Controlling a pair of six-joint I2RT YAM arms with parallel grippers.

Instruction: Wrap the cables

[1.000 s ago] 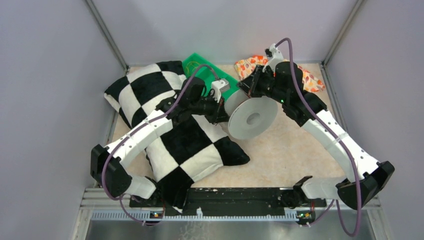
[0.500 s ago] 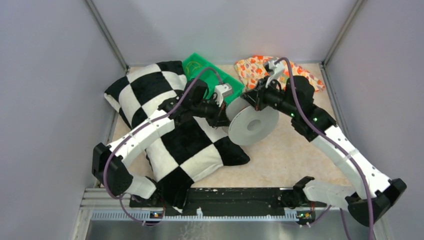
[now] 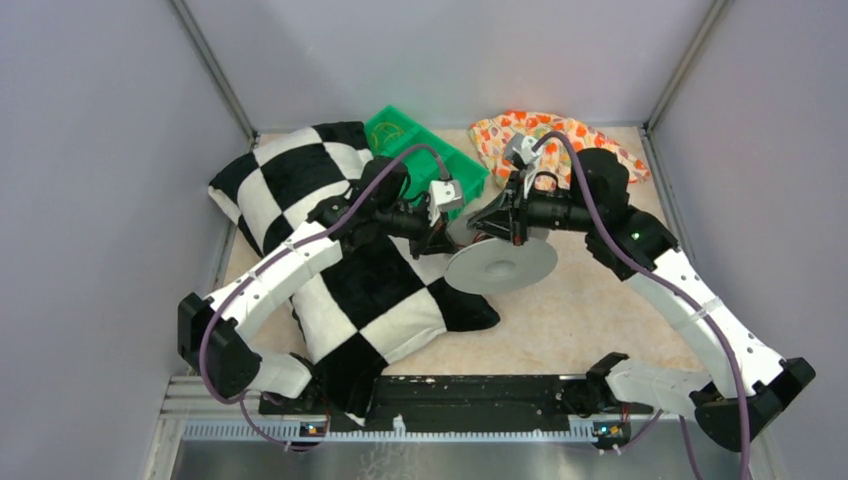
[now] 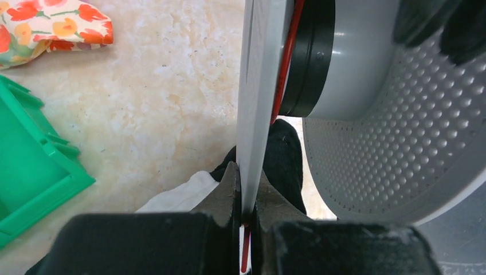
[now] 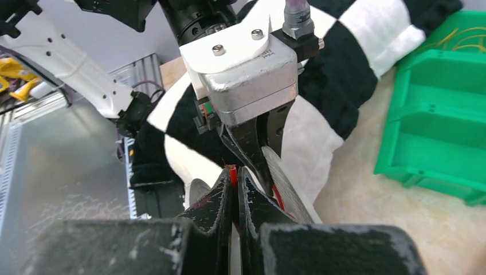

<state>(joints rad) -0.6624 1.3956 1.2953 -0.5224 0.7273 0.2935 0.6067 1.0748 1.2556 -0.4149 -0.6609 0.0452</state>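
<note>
At the top view's middle, risk of losing the spool (image 3: 500,265), pinched at its rim by left gripper (image 4: 246,177), if tugged by right gripper (image 5: 234,175), closed on the cable (image 4: 285,63).

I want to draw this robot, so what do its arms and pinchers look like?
The left arm and right arm both have smooth white shells with chunky black joints. A purple hose runs along each. The left gripper and right gripper each have two black fingers that narrow to a point. A silver-white camera box with small screws sits on the wrist.
</note>
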